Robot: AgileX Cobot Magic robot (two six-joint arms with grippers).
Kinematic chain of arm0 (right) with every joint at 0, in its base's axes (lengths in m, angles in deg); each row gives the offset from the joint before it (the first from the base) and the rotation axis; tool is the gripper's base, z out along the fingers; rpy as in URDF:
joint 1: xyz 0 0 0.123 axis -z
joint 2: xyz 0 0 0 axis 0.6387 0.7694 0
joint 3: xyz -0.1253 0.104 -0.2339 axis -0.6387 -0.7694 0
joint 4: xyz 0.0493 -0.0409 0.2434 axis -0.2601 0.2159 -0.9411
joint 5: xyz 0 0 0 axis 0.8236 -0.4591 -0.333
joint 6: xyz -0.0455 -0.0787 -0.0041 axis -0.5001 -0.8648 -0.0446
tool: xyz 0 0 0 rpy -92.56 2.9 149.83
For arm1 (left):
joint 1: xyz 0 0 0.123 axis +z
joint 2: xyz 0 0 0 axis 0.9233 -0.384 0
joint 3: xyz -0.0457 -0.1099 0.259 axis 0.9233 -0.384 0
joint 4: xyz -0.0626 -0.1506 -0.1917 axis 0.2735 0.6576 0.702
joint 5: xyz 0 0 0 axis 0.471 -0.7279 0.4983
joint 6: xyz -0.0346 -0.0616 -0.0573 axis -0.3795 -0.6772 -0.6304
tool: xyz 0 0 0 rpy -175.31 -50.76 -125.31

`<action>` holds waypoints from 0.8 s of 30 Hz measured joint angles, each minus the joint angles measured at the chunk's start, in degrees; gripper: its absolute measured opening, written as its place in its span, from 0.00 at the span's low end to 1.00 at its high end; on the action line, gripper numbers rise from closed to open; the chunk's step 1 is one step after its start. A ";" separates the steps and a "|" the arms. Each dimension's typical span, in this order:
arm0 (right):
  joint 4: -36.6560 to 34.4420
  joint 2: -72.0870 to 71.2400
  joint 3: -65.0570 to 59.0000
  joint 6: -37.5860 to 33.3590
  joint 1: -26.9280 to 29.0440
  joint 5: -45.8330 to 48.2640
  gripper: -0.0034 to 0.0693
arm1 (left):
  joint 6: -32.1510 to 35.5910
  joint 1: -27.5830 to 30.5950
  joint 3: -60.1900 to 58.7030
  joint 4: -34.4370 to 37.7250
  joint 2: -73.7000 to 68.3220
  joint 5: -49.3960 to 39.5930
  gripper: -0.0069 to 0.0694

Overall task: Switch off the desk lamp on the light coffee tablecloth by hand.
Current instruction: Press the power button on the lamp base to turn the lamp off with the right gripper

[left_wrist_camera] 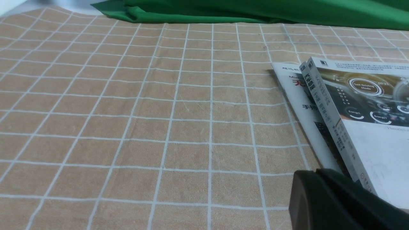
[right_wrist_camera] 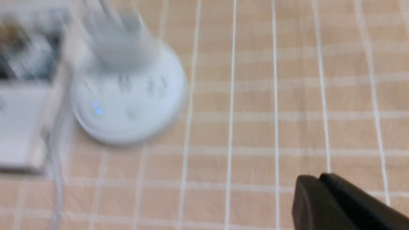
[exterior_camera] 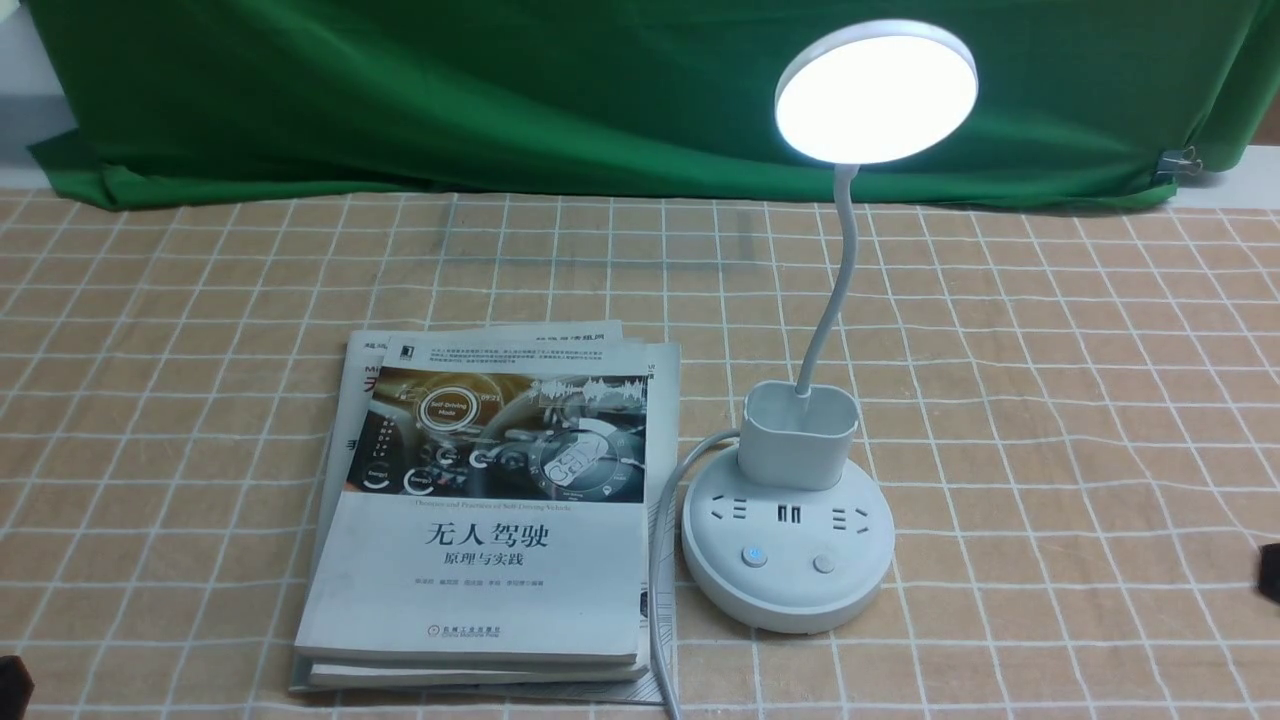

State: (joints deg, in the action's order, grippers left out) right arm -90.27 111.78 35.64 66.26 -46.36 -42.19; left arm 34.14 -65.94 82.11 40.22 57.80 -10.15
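The white desk lamp (exterior_camera: 790, 530) stands on the light coffee tablecloth (exterior_camera: 1050, 400), right of centre. Its round disc head (exterior_camera: 876, 92) glows. The round base has sockets and two buttons: the left one (exterior_camera: 754, 557) shows a blue light, the right one (exterior_camera: 824, 564) is plain. The lamp base also shows, blurred, in the right wrist view (right_wrist_camera: 127, 99). My right gripper (right_wrist_camera: 314, 179) is shut and empty, low over the cloth to the right of the lamp; only a black tip (exterior_camera: 1270, 572) shows at the front view's right edge. My left gripper (left_wrist_camera: 314, 172) is shut and empty beside the books.
A stack of books (exterior_camera: 490, 510) lies left of the lamp, also seen in the left wrist view (left_wrist_camera: 351, 121). The lamp's white cord (exterior_camera: 660, 560) runs between books and base toward the front edge. A green cloth backdrop (exterior_camera: 500, 90) hangs behind.
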 joint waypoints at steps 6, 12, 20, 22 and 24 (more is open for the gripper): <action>-1.18 17.60 7.21 -3.07 -3.80 2.19 0.09 | 0.00 0.00 0.00 0.00 0.00 0.00 0.10; -0.81 32.08 14.47 -2.97 -18.71 0.00 0.09 | 0.00 0.00 0.00 0.00 0.00 0.00 0.10; 0.69 47.32 25.01 -1.57 -25.22 -0.91 0.09 | 0.00 0.00 0.00 0.00 0.00 0.00 0.10; 0.71 49.60 26.84 -1.51 -25.28 -1.33 0.09 | 0.00 0.00 0.00 0.00 0.00 0.00 0.10; 0.89 51.01 27.72 -1.51 -25.33 -2.16 0.09 | 0.00 0.00 0.00 0.00 0.00 0.00 0.10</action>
State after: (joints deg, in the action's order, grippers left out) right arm -89.38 162.79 63.36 64.75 -71.69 -44.35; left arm 34.14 -65.94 82.11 40.22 57.80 -10.15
